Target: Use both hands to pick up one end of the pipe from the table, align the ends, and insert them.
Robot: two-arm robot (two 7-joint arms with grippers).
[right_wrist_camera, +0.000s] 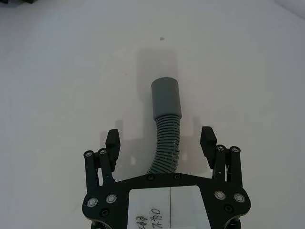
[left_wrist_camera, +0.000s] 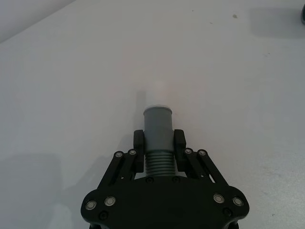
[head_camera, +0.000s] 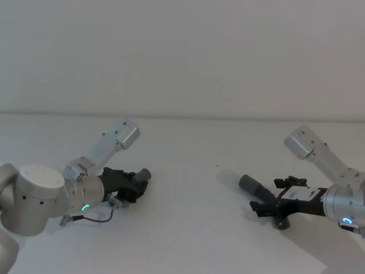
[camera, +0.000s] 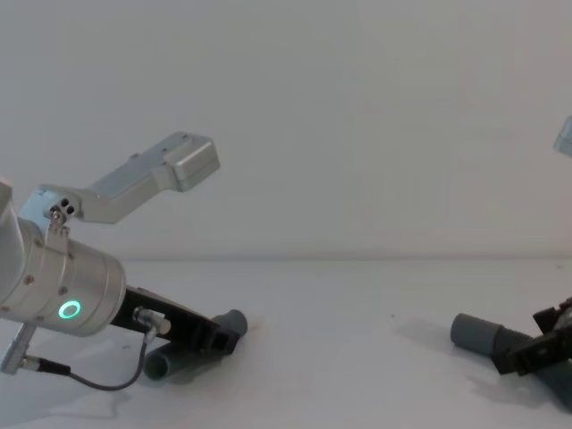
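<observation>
Pipe in two separate pieces, one at each gripper, well apart on the white surface [head_camera: 188,234].

Left side: the short tube [left_wrist_camera: 158,162] is clamped between the jaws of the left gripper [left_wrist_camera: 159,143]. They press on it from both sides, on the rear part of its smooth grey collar [left_wrist_camera: 157,123]. The collar's grey end projects forward past the fingertips [left_wrist_camera: 139,142]. In the head view this gripper sits low over the near left of the surface and points toward the middle. In the chest view the tube's curved far end [camera: 162,365] shows beneath the gripper, close to the surface, and a green ring light [camera: 69,310] glows on the silver arm.

Right side: the ribbed hose [right_wrist_camera: 167,143] runs between the jaws of the right gripper [right_wrist_camera: 160,139]. They stand wide apart, one on each side, and neither touches the hose. The hose bends slightly, and its wider smooth cuff [right_wrist_camera: 166,98] lies beyond the fingertips. In the head view this gripper is low over the near right of the surface. The cuff points toward the left gripper, with a broad stretch of surface between the two ends. Whether the cuff rests on the surface cannot be told.
</observation>
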